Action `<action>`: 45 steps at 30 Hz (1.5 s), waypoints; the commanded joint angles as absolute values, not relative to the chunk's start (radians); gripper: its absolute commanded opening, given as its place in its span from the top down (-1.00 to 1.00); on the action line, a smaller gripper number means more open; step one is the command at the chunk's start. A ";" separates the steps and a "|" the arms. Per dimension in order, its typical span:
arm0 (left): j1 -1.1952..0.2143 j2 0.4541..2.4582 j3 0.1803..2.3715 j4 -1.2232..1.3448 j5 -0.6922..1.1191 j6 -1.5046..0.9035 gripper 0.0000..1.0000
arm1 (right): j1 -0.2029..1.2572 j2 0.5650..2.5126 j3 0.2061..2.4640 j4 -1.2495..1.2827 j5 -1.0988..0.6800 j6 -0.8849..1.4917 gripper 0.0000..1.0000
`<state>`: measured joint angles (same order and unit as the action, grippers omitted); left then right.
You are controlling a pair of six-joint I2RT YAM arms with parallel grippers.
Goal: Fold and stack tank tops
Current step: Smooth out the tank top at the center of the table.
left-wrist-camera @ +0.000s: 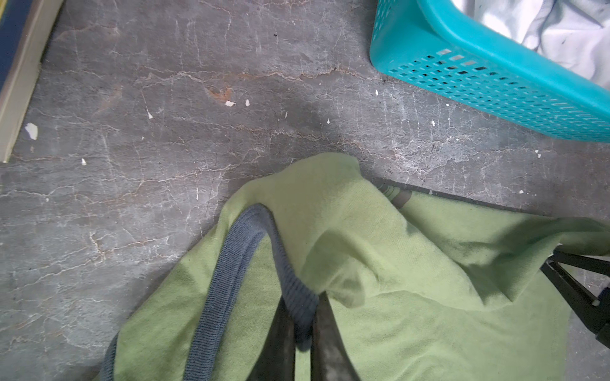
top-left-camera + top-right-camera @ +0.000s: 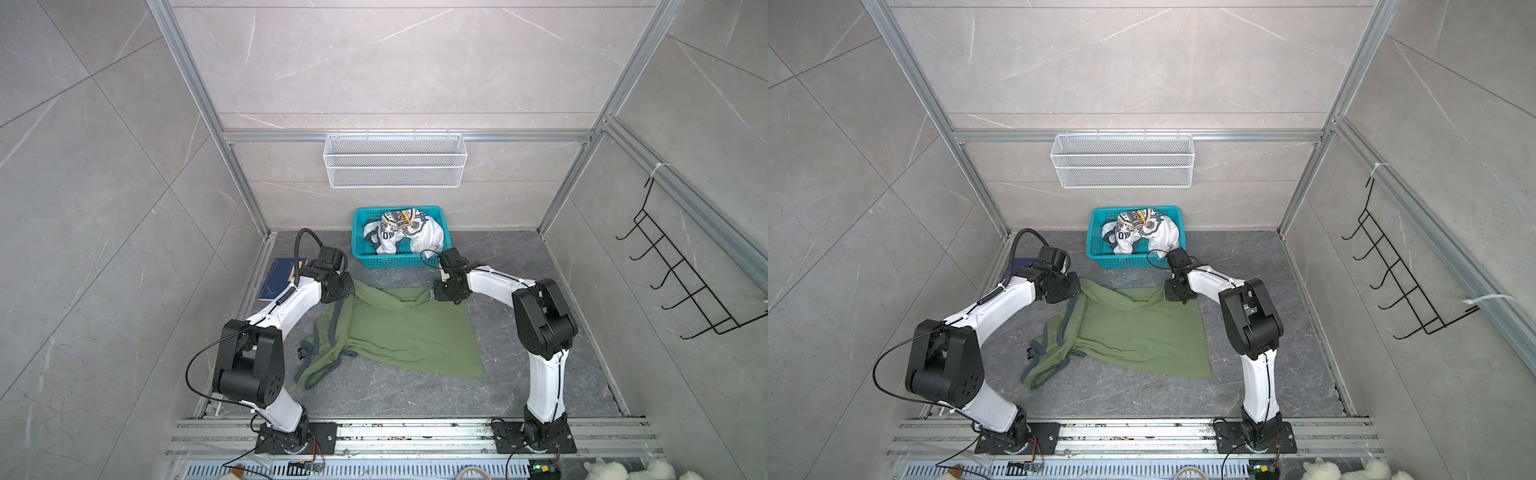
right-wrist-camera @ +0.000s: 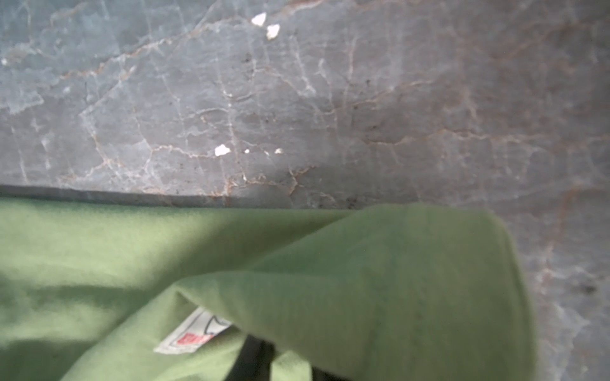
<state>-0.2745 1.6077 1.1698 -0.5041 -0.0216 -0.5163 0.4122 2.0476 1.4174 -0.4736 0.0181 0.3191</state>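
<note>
The olive green tank top lies spread on the grey floor in both top views, its dark trimmed straps bunched toward the left. My left gripper is shut on a dark ribbed trim at the shirt's far left corner. My right gripper is at the far right corner; green cloth drapes over its fingers and lies between them as they close, beside a white label. The far edge is raised slightly between both grippers. The white tank top lies crumpled in the teal basket.
The teal basket stands against the back wall, just beyond both grippers. A blue book lies by the left wall near the left arm. A white wire basket hangs on the back wall, a black hook rack on the right wall.
</note>
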 commanded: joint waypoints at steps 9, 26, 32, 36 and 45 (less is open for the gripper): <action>-0.273 1.359 1.087 -0.529 -0.057 -0.520 1.00 | 0.447 1.623 1.206 -0.516 0.084 0.328 0.92; -0.514 0.681 1.208 -0.732 0.037 -0.512 1.00 | 0.512 0.855 1.290 -0.764 -0.050 0.365 1.00; -0.508 0.596 1.403 -0.826 0.111 -0.527 1.00 | 0.514 0.780 1.528 -0.896 -0.091 0.369 1.00; -0.422 0.611 1.538 -0.844 0.234 -0.536 1.00 | 0.512 0.798 1.662 -0.921 -0.149 0.401 1.00; -0.164 0.717 1.623 -0.767 0.441 -0.585 1.00 | 0.512 0.886 1.800 -0.901 -0.078 0.409 1.00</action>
